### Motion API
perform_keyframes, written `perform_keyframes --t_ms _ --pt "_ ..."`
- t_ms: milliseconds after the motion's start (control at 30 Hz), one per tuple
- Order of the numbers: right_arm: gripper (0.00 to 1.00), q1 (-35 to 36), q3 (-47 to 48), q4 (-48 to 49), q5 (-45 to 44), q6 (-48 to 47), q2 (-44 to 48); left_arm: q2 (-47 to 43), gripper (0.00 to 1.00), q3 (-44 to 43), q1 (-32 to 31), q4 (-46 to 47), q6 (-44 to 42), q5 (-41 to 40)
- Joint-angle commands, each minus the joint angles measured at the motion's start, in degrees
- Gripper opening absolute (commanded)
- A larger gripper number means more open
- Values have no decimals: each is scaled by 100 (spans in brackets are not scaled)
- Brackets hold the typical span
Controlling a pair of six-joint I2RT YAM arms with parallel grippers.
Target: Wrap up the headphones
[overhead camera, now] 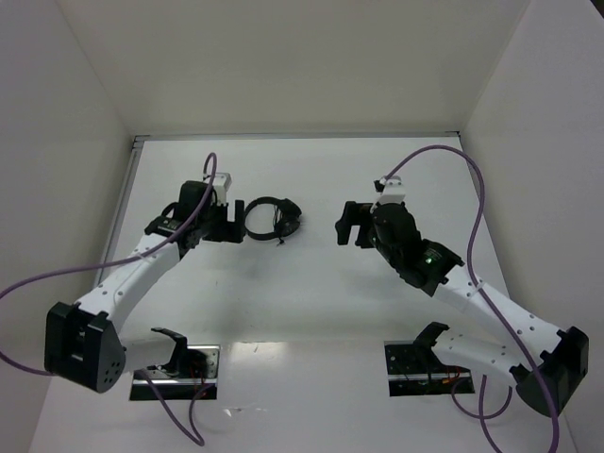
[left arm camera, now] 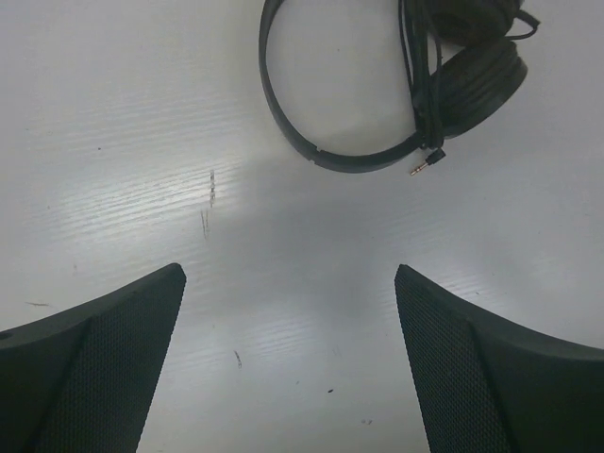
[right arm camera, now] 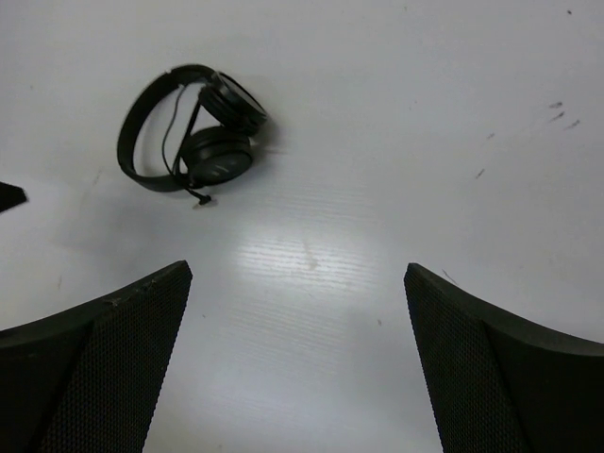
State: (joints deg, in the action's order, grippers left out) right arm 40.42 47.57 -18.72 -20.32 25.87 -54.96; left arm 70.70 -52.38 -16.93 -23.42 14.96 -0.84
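Left gripper point(overhead camera: 236, 220) and right gripper point(overhead camera: 341, 226) spread wide, flanking the headphones point(overhead camera: 272, 218): back off straight, I'd say, clear of that plug point(left arm camera: 422, 166).

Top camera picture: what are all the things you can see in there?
small black on-ear headphones: one, black, lying on the table between the grippers, nearer the left one, touching neither
flat white table: one, white, under everything
thick purple cables: several, purple, looping off the arms
left arm: one, white and black, near left
right arm: one, white and black, near right
left gripper: one, black, open
right gripper: one, black, open
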Motion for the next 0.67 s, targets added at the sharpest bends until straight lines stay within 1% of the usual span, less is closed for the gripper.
perform_keyframes --t_ms 0,167,233,333,400,467,633 --pt "100 -61 59 -316 54 -82 -15 -547 100 271 -21 522 -90 154" --pt "100 -61 -450 70 133 -74 222 -1162 100 1114 -21 1067 42 75" --pt "100 -61 -451 122 80 41 275 -1286 100 1169 -21 1068 -28 75" --pt "100 -61 -381 123 141 41 275 -1286 100 1028 -21 647 50 -136" --pt "100 -61 -205 -78 142 41 205 -1382 100 1028 -21 646 112 -136" --pt "100 -61 -204 -316 142 41 143 -1497 100 1142 -21 812 164 -74" --pt "100 -61 -284 -316 440 59 275 -1769 100 1396 -21 1190 437 -206"
